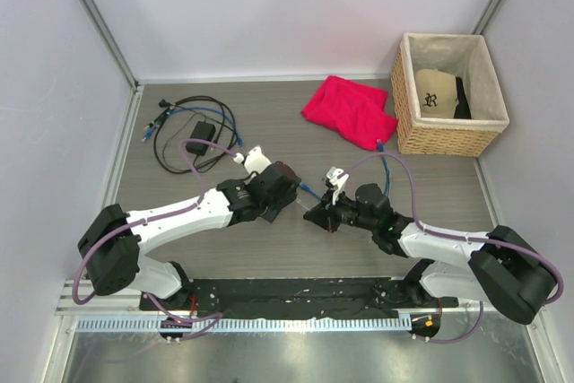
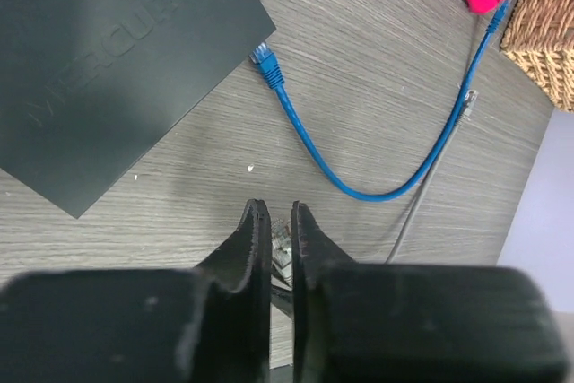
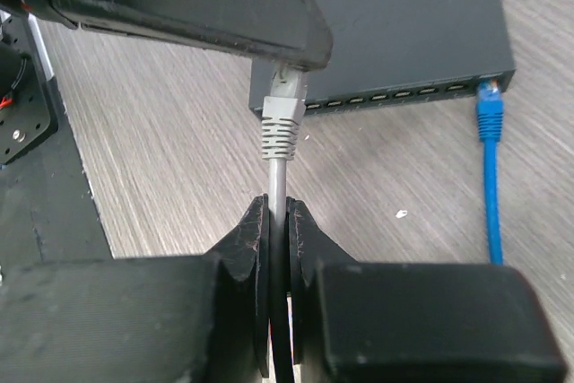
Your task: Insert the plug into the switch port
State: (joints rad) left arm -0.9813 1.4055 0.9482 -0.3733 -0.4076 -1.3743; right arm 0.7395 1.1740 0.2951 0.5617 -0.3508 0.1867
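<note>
**A:** Where do we stand, from the left?

**B:** Our left gripper has its fingers almost pressed together on the head of the plug. Our right gripper pinches the grey cable just behind that plug. The plug is raised off the table, near one end of the socket row of the switch. The switch lies flat with nothing holding it.

**A:** What do we fear?

**B:** Three things, as we judge it. We have two grips on one short piece, so if our arms move out of step the plug twists or the cable kinks. The left fingers cover the plug's nose, so they could strike the switch's edge before the plug enters. The loose switch may also slide away under a push.

**A:** And the count?

**B:** From the left we count:
- one black power brick in its tangle of cords
- two grippers
- two grey plugs
- one switch
- one blue cable by the switch, its end touching the socket edge near the far corner; we cannot tell whether it is seated
- one red cloth
- one basket with one cap inside

We cannot count the sockets with any certainty.
</note>
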